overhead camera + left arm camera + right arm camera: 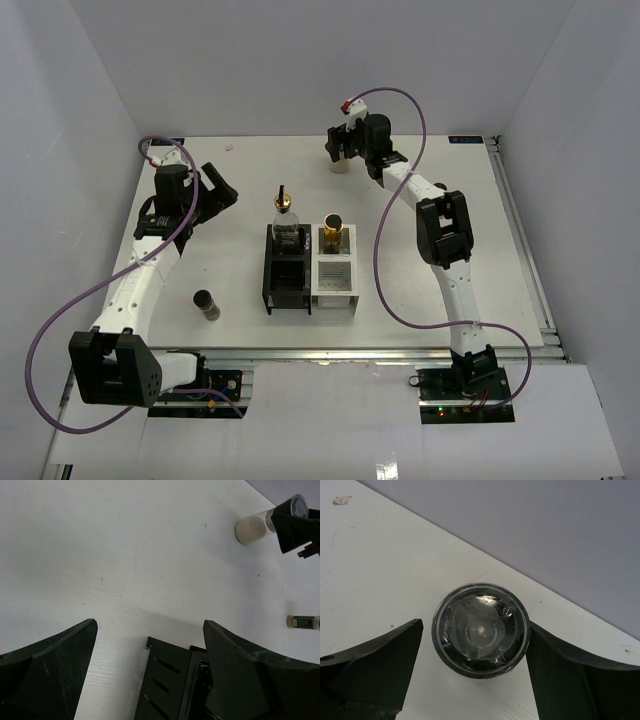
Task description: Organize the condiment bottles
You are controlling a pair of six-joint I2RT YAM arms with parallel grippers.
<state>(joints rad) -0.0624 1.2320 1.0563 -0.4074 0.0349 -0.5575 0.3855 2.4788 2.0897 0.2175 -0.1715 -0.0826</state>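
A grey-lidded shaker (pixel 340 165) with beige contents stands at the back of the table. My right gripper (pixel 339 148) is open and straddles it from above. In the right wrist view its dark round lid (pixel 480 630) sits between the fingers; the right finger touches it and the left stands a little apart. A clear bottle with gold pourer (pixel 285 215) and a gold-necked bottle (pixel 333 232) stand in the rack's back compartments. A dark brown jar (pixel 207 304) stands on the table at front left. My left gripper (pixel 225 188) is open and empty, left of the rack.
The black-and-white rack (pixel 310 285) stands mid-table; its black side (pixel 170 675) shows in the left wrist view. That view also shows the shaker (pixel 251 528) and a small labelled bottle (pixel 303 622) standing at the right edge. Walls enclose three sides.
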